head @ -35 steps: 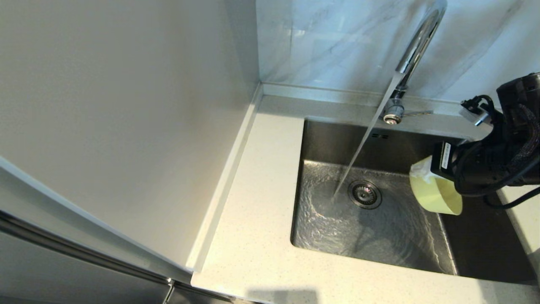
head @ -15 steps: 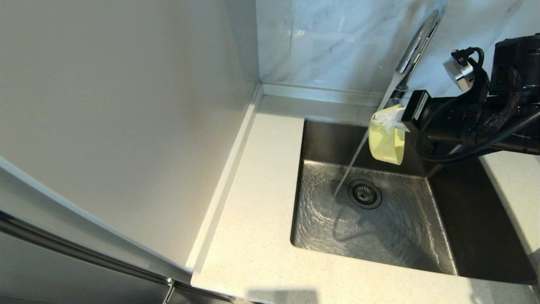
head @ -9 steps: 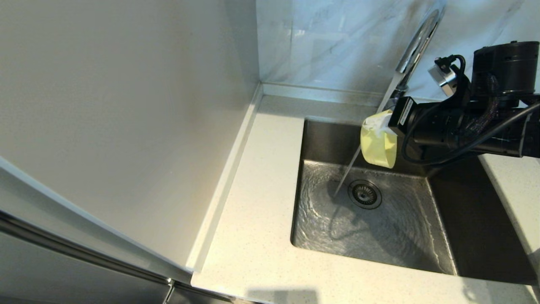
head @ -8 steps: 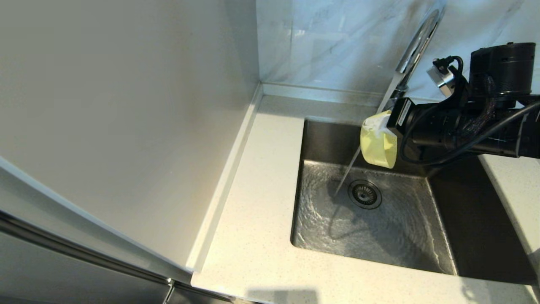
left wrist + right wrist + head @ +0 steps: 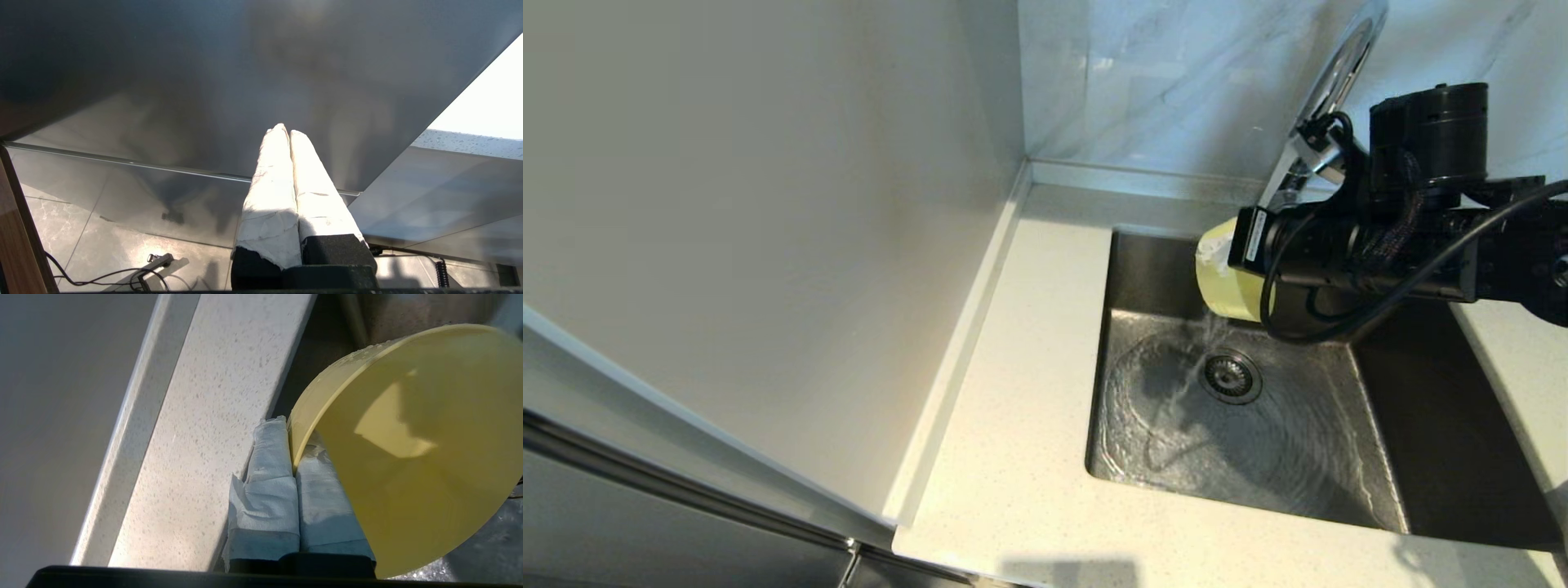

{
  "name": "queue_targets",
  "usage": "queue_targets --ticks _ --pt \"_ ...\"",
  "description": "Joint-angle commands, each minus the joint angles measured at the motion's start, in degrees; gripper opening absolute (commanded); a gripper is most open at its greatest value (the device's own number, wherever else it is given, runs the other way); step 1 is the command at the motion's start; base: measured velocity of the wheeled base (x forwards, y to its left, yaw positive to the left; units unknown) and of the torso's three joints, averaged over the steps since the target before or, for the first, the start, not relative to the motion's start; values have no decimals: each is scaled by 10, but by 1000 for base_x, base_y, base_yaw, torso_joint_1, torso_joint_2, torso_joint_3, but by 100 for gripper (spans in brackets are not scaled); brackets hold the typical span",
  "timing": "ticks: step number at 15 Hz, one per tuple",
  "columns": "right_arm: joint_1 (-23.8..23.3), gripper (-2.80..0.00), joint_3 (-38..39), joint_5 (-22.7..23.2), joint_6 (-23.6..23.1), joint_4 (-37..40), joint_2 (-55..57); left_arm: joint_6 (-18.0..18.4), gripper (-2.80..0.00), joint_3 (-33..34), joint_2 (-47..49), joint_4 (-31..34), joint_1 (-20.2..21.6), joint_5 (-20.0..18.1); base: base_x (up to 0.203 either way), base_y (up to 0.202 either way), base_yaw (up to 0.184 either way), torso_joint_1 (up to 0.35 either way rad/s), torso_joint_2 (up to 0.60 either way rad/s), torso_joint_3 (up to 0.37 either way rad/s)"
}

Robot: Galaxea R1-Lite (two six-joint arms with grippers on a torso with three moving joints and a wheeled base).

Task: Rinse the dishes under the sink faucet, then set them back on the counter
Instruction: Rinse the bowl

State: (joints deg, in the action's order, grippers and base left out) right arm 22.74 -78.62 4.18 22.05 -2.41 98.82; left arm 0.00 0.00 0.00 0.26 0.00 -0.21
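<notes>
No legible text, brand, number or sign appears in any view; a small white label [image 5: 1250,238] on the black wrist housing of the right arm carries dark print too small to read

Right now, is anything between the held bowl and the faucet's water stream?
Nothing visible. The right gripper is shut on the yellow bowl by its rim, over the sink; the bowl already sits under the faucet, and water spills from it.
</notes>
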Motion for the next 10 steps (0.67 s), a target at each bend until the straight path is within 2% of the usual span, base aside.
queue_targets --ticks 1,4,10 --pt "10 -280 -19 0 -6 15 12 0 -280 0 0 0 0 0 0 0 0 0 0 0" --pt "13 -280 -29 -25 -24 24 23 0 -280 0 0 0 0 0 0 0 0 0 0 0" --pt "18 -280 -48 -40 -25 30 36 0 -280 0 0 0 0 0 0 0 0 0 0 0"
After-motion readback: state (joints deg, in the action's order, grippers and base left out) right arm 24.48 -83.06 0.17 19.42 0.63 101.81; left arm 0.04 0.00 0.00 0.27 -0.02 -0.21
